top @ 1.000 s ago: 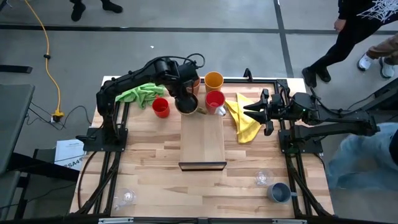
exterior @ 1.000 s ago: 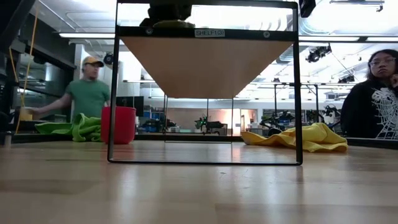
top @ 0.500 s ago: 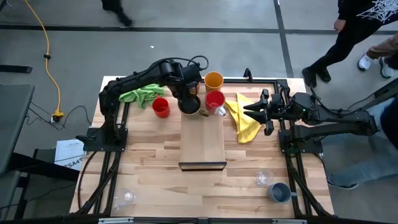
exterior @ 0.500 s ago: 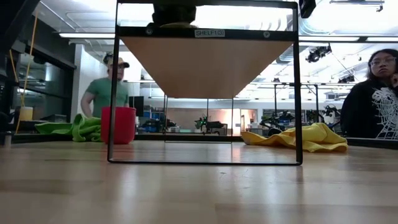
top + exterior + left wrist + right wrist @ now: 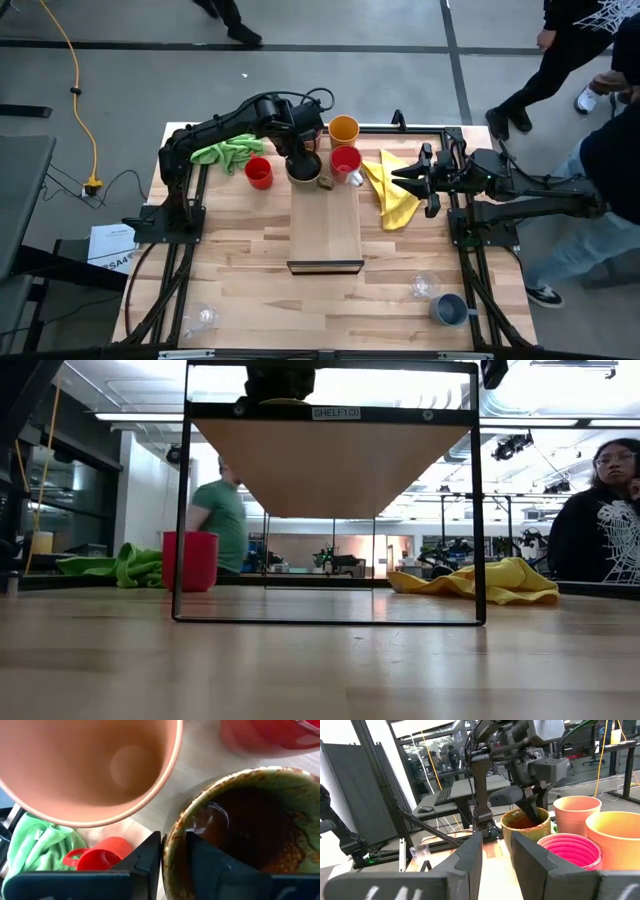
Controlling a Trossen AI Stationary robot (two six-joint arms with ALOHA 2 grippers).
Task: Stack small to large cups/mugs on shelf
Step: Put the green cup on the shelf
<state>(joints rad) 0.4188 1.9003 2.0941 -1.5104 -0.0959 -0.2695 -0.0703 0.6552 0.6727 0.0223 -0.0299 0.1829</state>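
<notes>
My left gripper point(image 5: 300, 160) is shut on the brown mug point(image 5: 303, 168), which stands upright at the far end of the light-wood shelf point(image 5: 325, 230). The peach tumbler point(image 5: 85, 765) stands just beyond it, with the orange tumbler point(image 5: 343, 128) to its right. One red mug point(image 5: 345, 160) stands right of the brown mug, the other point(image 5: 258, 172) on the table to its left. My right gripper point(image 5: 405, 178) is open and empty over the yellow cloth point(image 5: 390, 195). The grey-blue mug point(image 5: 447, 308) and two clear glasses point(image 5: 424, 287) point(image 5: 205, 318) stand near the front edge. My left gripper point(image 5: 172, 850) pinches the brown mug's rim and wall point(image 5: 166, 840), one finger inside the mug point(image 5: 200, 857) and one outside point(image 5: 150, 855). The fingers come from above, slanting down. The mug stays upright, its base at the level of the shelf's top point(image 5: 283, 402).
A green cloth point(image 5: 225, 150) lies at the far left of the table. The near half of the shelf is bare wood. People move and stand beyond the table's far and right edges point(image 5: 225, 520).
My left gripper, still shut on the brown mug, has barely moved. A person has walked past behind the table.
</notes>
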